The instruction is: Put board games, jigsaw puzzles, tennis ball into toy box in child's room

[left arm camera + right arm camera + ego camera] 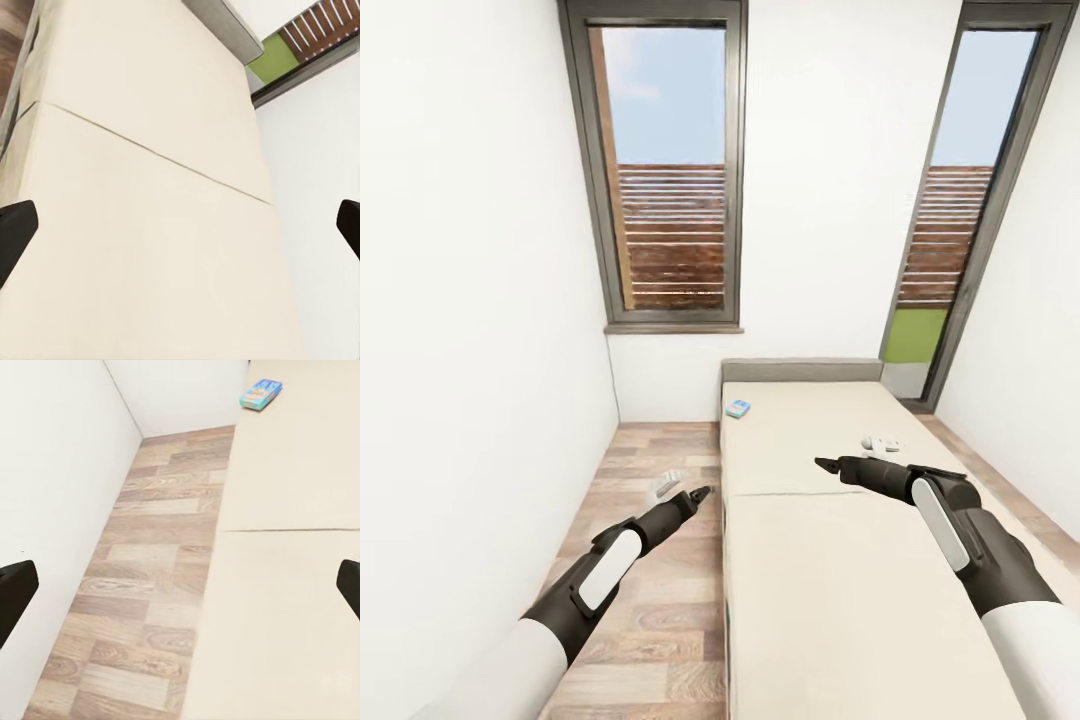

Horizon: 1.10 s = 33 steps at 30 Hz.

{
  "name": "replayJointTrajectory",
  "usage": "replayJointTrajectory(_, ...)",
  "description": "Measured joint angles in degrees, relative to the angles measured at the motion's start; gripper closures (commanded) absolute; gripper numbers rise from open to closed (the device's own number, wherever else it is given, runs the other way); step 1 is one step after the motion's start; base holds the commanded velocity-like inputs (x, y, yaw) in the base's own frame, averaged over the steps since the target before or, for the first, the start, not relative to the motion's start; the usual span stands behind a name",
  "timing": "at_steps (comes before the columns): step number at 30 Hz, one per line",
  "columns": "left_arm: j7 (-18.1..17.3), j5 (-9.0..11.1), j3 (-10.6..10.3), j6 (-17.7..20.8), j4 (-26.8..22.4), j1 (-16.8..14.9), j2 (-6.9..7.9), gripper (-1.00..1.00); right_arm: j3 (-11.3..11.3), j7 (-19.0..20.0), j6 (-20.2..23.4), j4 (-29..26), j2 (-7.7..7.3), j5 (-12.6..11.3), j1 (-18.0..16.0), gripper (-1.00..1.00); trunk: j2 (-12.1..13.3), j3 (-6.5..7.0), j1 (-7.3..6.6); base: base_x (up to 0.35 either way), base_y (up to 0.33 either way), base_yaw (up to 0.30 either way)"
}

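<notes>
A low bed [830, 600] with a beige mattress and grey headboard runs ahead of me. One board game [738, 408], a small teal-blue box, lies near the headboard at the mattress's left edge; it is also in the right wrist view [261, 394]. My right gripper [828, 464] hovers open over the middle of the mattress, well short of the box. My left gripper [700, 495] hangs open over the floor beside the bed's left edge. Both wrist views show dark fingertips [15, 232] [15, 592] set wide apart, nothing between them. The table, toy box, jigsaw puzzles and tennis ball are out of view.
A wood-plank floor strip [660, 580] runs between the bed and the white left wall [470, 400]. A window [670, 170] is in the far wall, and a glass door [960, 230] stands at the right. A narrow floor strip [1010, 490] lies to the right of the bed.
</notes>
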Motion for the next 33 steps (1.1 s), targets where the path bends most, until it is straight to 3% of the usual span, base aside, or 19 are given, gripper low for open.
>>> replayJointTrajectory(13, 0.0, -0.1, 0.2, 0.0, 0.0, 0.0, -0.01, -1.00, 0.0, 0.0, 0.0, 0.0, -0.08, 0.1, 0.0, -1.00, 0.0, 0.00, 0.00, 0.000, 0.000, 0.214)
replayJointTrajectory(33, 0.0, -0.1, 0.2, 0.0, 0.2, 0.0, -0.06, -1.00, 0.0, 0.0, 0.0, -0.1, -0.14, 0.1, 0.0, -1.00, 0.0, 0.00, -0.01, 0.128, 0.120, 0.029)
